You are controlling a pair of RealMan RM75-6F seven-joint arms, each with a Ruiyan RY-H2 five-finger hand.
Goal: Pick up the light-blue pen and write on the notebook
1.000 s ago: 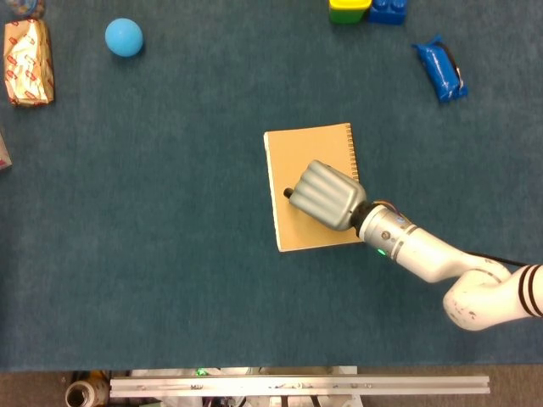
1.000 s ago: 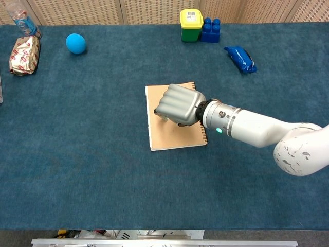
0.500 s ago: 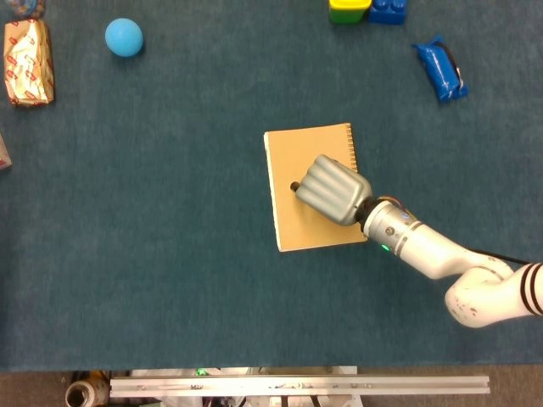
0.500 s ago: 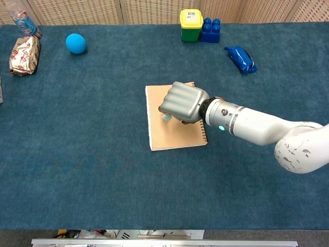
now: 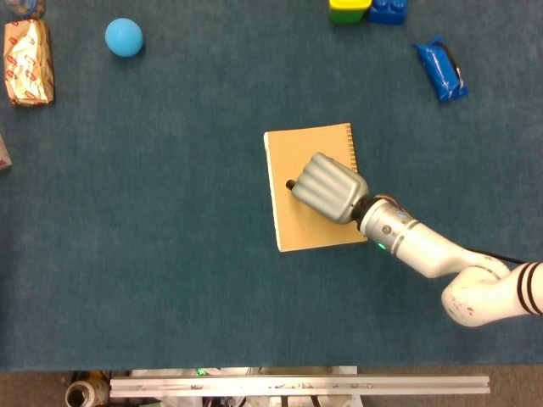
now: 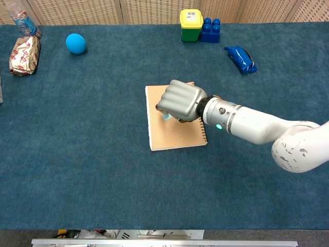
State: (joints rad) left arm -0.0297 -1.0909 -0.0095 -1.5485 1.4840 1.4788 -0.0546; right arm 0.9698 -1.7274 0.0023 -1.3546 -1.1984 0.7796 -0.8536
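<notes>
A tan spiral notebook (image 5: 293, 148) (image 6: 172, 136) lies closed on the blue table near the centre. My right hand (image 5: 329, 188) (image 6: 180, 100) is over it as a fist, gripping the light-blue pen (image 6: 166, 117). Only a small light-blue bit of the pen shows under the fist in the chest view. A dark end (image 5: 291, 183) sticks out at the fist's left side in the head view. Whether the tip touches the cover cannot be told. My left hand is out of both views.
A blue ball (image 5: 124, 37) and a wrapped snack packet (image 5: 28, 63) sit far left. A yellow-green container (image 6: 190, 24), blue blocks (image 6: 211, 30) and a blue pouch (image 5: 440, 70) lie at the back right. The table's front rail (image 5: 297, 386) runs along the near edge.
The right hand with the pen shifted slightly over the notebook, first up and right, then a little back to the left. The notebook has stayed in place.
</notes>
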